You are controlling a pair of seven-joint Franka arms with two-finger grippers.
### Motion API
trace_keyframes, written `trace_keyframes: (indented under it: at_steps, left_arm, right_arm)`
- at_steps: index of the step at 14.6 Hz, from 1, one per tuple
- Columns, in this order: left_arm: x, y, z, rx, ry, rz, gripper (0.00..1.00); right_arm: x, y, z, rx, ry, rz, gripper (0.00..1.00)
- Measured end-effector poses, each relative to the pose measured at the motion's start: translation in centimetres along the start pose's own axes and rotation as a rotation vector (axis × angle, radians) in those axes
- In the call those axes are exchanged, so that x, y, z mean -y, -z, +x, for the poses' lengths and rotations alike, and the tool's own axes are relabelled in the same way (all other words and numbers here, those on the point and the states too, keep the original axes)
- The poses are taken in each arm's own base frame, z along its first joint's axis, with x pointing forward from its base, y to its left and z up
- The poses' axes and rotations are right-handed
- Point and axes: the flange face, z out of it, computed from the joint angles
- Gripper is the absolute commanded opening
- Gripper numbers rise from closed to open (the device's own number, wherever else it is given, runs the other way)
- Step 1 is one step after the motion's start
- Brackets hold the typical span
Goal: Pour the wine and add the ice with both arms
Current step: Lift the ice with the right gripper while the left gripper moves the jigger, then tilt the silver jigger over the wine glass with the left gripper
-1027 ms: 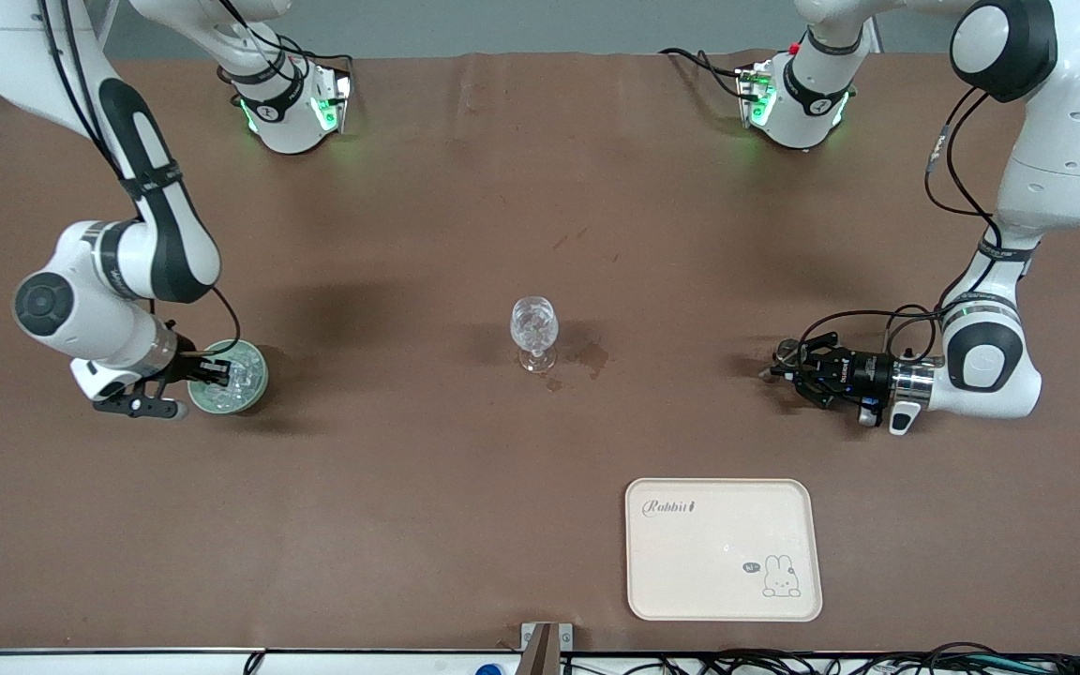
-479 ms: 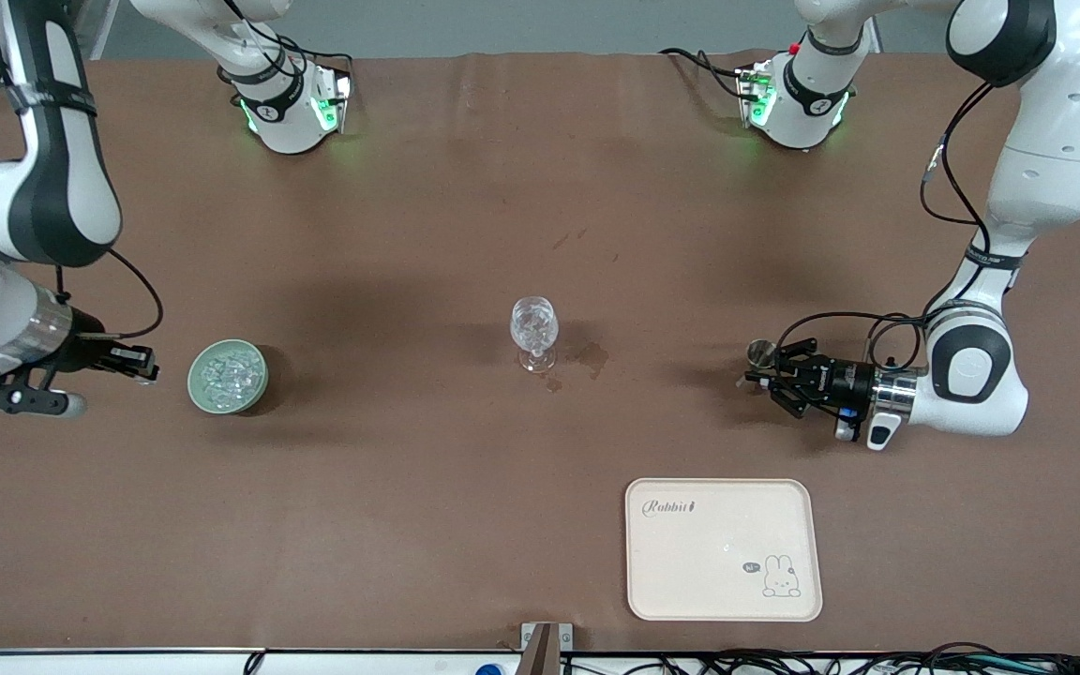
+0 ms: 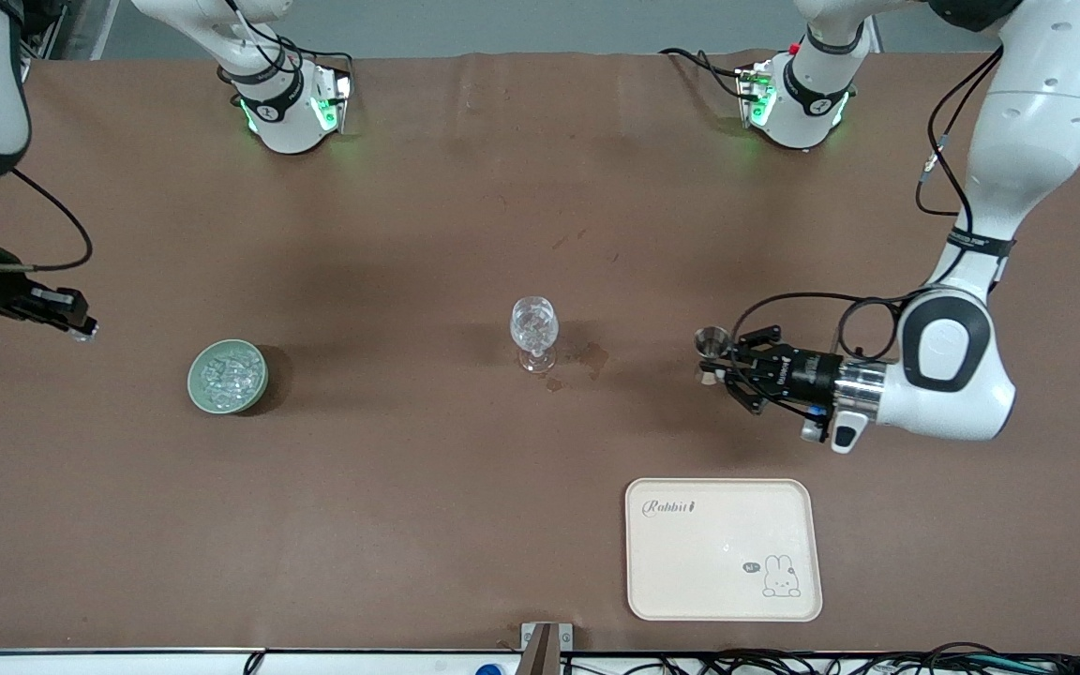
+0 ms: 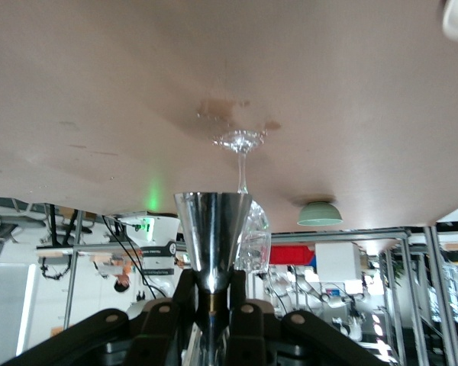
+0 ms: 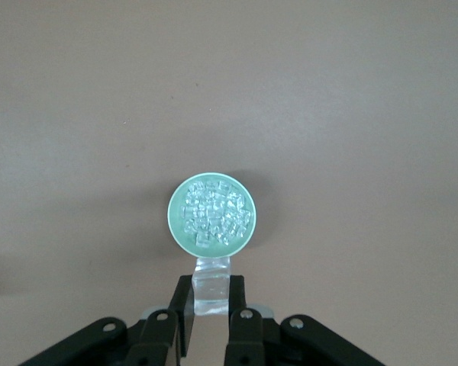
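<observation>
A clear stemmed glass (image 3: 533, 333) (image 4: 243, 164) stands mid-table, its bowl glittering. The pale green bowl (image 3: 228, 376) (image 5: 210, 212) full of ice (image 5: 214, 215) sits toward the right arm's end. My right gripper (image 3: 85, 328) (image 5: 211, 293) hangs in the air past the bowl, toward that table end, shut on one clear ice lump (image 5: 211, 284). My left gripper (image 3: 711, 361) (image 4: 212, 297) is well above the table beside the glass, shut on the stem of a small metal cup (image 3: 712, 338) (image 4: 213, 232). No wine shows; the cup's inside is hidden.
A cream tray (image 3: 723, 548) with a rabbit print lies nearer the front camera than the left gripper. Dark wet stains (image 3: 587, 358) mark the brown cloth beside the glass's foot. Both arm bases (image 3: 292, 103) (image 3: 798, 98) stand along the table edge farthest from the camera.
My right gripper has left the bowl and drawn off toward the right arm's end with an ice lump. My left gripper has carried the metal cup closer to the glass.
</observation>
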Motion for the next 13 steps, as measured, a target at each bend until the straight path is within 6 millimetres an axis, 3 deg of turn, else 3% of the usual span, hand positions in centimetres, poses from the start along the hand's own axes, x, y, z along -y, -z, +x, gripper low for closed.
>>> trace_keyframes:
  at_steps: [3, 6, 10, 13]
  left_arm:
    - [-1.3, -3.6, -5.1, -0.054, 0.012, 0.017, 0.0]
    - [-2.1, -6.8, -8.8, -0.1, 0.053, 0.012, 0.0]
    - [-2.4, -10.9, -11.9, -0.191, 0.115, 0.028, 0.0]
    - [-2.3, -12.8, -13.0, -0.257, 0.146, 0.041, 0.0]
  right_arm:
    - [-0.1, 0.9, -0.6, 0.007, 0.004, 0.002, 0.07]
    - [-0.2, 1.1, -0.9, 0.015, 0.008, 0.003, 0.07]
    - [-0.2, 1.8, -1.4, 0.014, 0.01, 0.004, 0.07]
    - [-0.1, 2.3, -1.7, 0.015, 0.011, 0.005, 0.07]
